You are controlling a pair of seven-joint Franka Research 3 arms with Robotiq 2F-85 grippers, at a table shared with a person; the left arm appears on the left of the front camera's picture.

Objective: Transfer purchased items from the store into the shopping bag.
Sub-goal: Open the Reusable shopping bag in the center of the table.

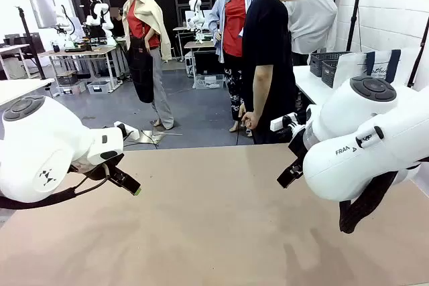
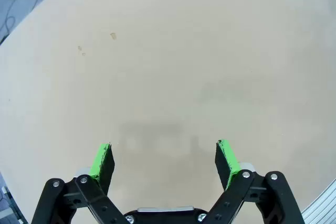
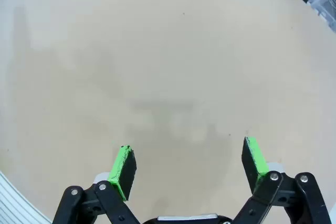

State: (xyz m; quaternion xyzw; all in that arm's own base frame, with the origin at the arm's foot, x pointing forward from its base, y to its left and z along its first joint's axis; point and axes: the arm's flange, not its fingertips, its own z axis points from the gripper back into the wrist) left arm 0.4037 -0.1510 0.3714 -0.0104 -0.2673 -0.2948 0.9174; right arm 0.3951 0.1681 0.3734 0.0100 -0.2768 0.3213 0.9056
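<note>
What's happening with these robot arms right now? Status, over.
Left gripper open, right gripper open, nothing held, over the table. Shopping bag off on the side counter, untouched. Person stands at far edge.

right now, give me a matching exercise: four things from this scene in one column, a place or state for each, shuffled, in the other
1 left gripper
2 shopping bag
3 person in black shirt
4 table

a tan top
b standing at the far side
c open, green pads
d far right, beside dark baskets

Pairs: 1-c, 2-d, 3-b, 4-a
</note>
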